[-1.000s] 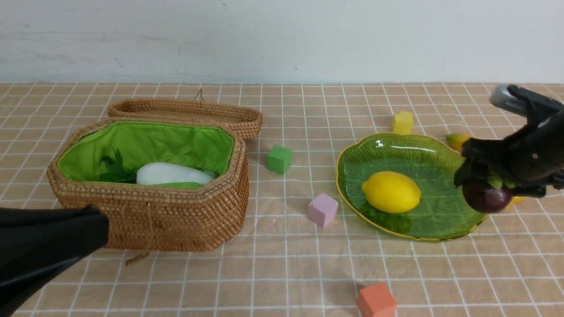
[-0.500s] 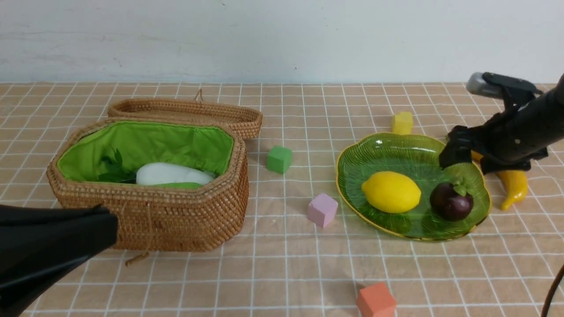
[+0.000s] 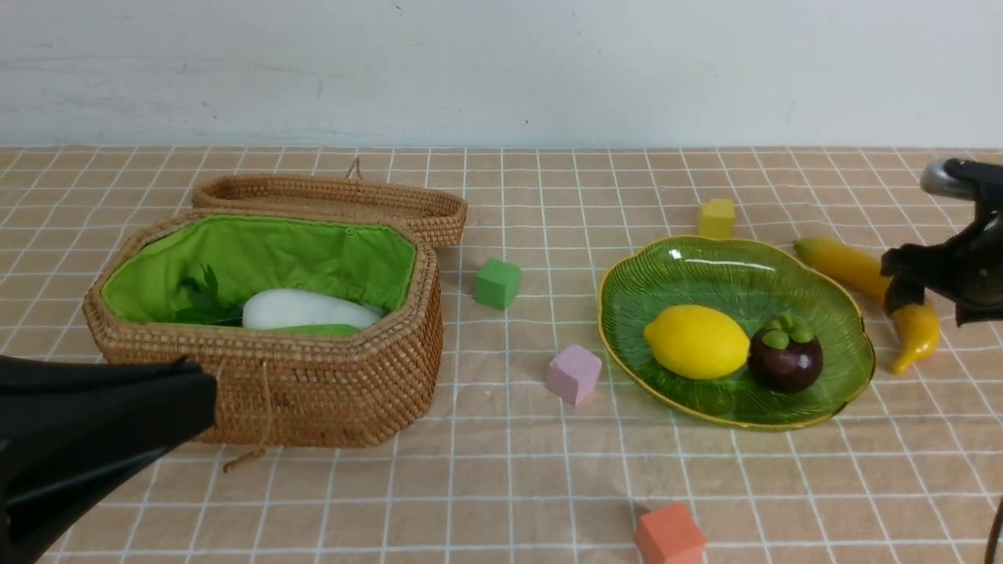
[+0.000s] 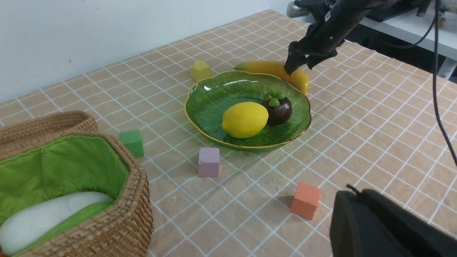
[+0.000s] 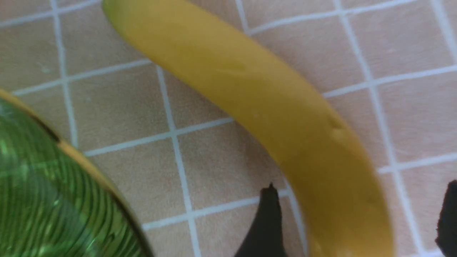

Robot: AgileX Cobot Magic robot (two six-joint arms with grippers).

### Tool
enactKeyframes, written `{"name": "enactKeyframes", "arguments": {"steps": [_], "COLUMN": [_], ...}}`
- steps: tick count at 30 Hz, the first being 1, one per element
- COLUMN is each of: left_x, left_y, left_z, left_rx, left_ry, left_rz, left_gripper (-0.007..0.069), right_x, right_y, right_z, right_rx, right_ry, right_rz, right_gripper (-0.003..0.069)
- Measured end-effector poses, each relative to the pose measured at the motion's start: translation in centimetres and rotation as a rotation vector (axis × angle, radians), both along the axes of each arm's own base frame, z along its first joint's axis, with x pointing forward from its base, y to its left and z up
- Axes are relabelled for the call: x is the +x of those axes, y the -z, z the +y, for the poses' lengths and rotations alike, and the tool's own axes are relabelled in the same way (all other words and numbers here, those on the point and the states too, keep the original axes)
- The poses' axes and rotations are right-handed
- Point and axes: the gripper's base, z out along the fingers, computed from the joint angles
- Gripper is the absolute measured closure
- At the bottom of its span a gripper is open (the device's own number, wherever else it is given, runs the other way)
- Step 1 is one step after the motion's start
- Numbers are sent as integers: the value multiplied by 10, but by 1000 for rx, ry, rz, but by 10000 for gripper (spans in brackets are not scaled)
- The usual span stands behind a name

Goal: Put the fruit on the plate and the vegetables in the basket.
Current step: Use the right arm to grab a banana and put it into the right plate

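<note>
Now my right jaws (image 5: 348, 217) stand wide astride the banana (image 5: 285, 110) beside the plate's right edge, so I'd centre, lower gently and squeeze lightly; my left's are closed.

Mangosteen (image 3: 785, 356), purple, green cap: formerly in the right gripper (image 3: 925, 290), then tilted on the plate (image 3: 752, 407); now upright, beside the lemon (image 3: 697, 342) | Right gripper: formerly over the plate's edge; now out by the banana (image 3: 854, 268) | Banana: formerly mostly hidden; now largely exposed
</note>
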Motion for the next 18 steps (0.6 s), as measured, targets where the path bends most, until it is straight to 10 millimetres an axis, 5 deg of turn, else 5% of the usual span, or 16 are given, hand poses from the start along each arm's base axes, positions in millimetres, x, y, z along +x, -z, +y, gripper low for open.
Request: {"name": "enactKeyframes", "arguments": {"steps": [5, 8, 12, 18], "left_x": [0, 0, 0, 0], "left_y": [0, 0, 0, 0], "left_z": [0, 0, 0, 0], "left_rx": [-1, -1, -1, -1], "left_ry": [0, 0, 0, 0], "left_rz": [-1, -1, -1, -1], "left_gripper": [637, 637, 634, 633], "right_x": [8, 8, 4, -9], "right_y": [13, 13, 6, -72], "right_z": [-1, -2, -2, 28], "right_rx": [2, -19, -31, -200], "right_ry": [0, -12, -27, -294], "right_rz": [11, 15, 37, -88], "right_gripper": [174, 332, 328, 328]}}
